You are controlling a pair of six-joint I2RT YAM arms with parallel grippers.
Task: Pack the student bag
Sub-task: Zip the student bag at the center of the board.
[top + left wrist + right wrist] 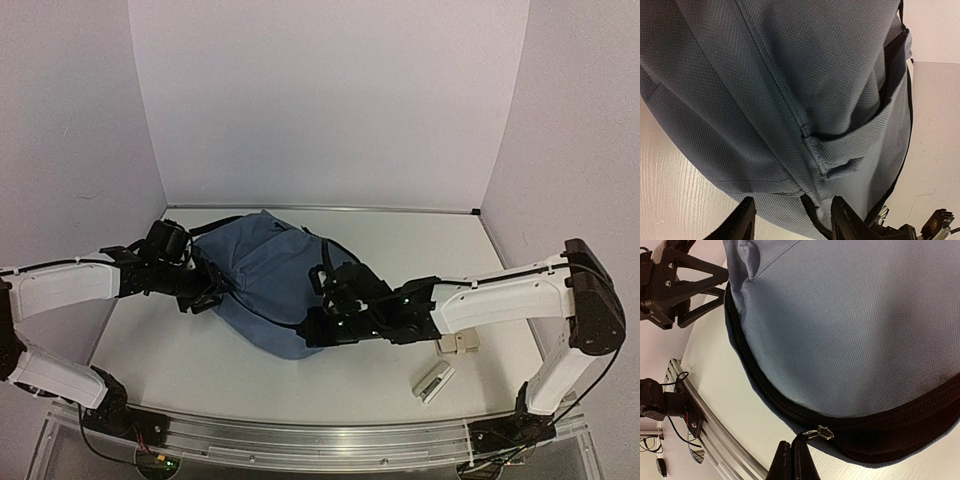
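White tabletop [200, 350] under lilac walls carried the student bag [265, 280], lying at its middle. At the bag's left side the left gripper [208, 291] stood half spread around a fabric seam. At its near edge the right gripper [792, 446] was pinched shut on the zipper pull [818, 432]. Working the zipper looked to be the step in hand. The next move would call for a steady drag along the track while the left braced the bag.

On the white surface [200, 350], a small cream blocky item [460, 343] lies near the silver metal rail [300, 435]. A flat white-and-grey rectangular item [433, 382] lies tilted, closer to that rail.
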